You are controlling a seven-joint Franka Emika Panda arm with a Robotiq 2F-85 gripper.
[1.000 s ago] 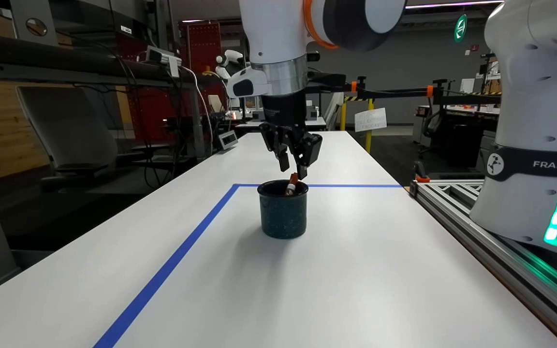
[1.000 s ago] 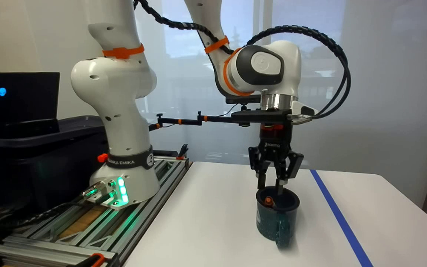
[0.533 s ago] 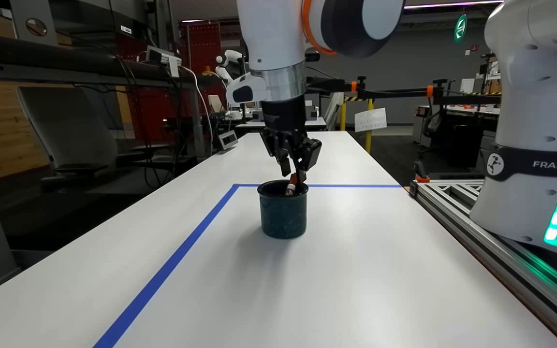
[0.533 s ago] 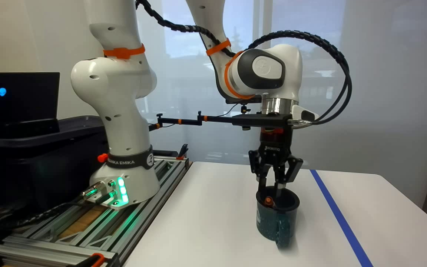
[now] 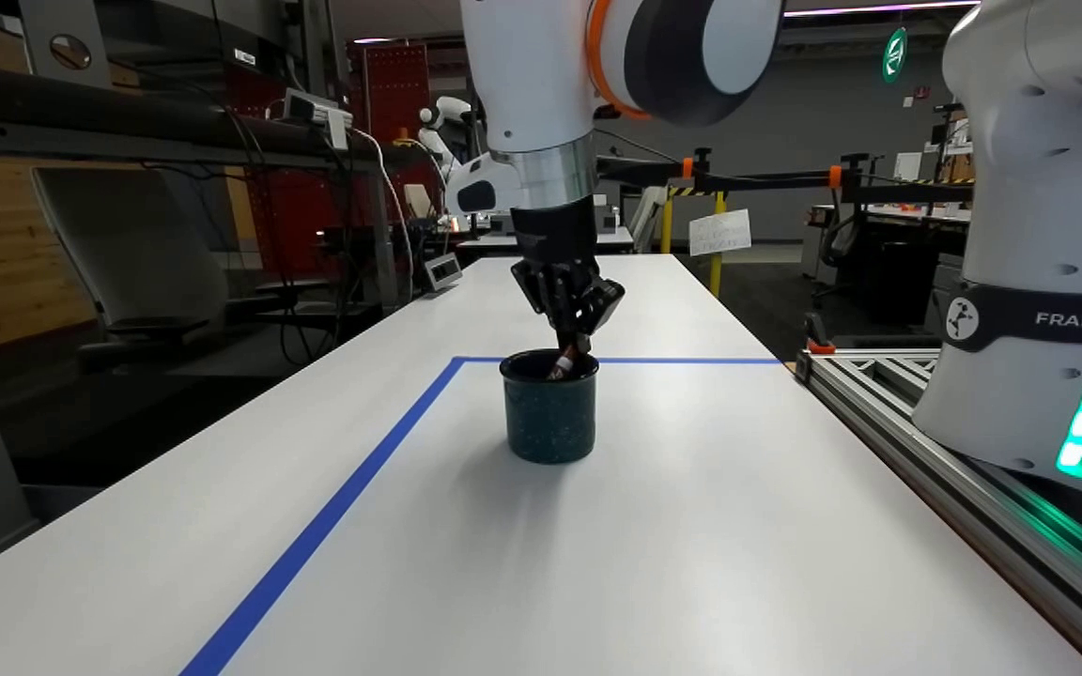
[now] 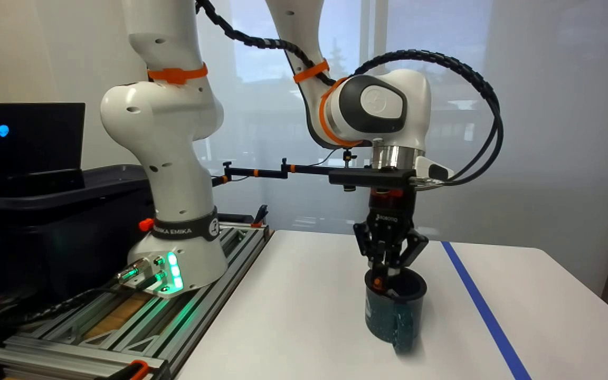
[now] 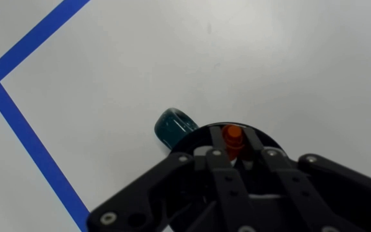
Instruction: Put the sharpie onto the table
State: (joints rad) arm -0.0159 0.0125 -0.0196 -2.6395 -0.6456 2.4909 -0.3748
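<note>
The sharpie leans inside the dark teal cup, its reddish-orange end up near the rim. In an exterior view the orange end shows inside the cup; the lower body is hidden. In the wrist view the sharpie stands between my two fingertips, with the cup handle at upper left. My gripper points down at a tilt, its fingertips at the cup mouth, closed around the sharpie's orange end. The cup stands upright on the white table.
Blue tape lines run along and across the tabletop. The grey railed bench with the robot base stands along the table's edge. A small grey device sits at the table's far edge. The cup handle sticks out sideways.
My gripper has moved down to the cup mouth and its fingers have closed around the sharpie. The sharpie's orange end has shifted and tilted slightly. The cup has not moved.
</note>
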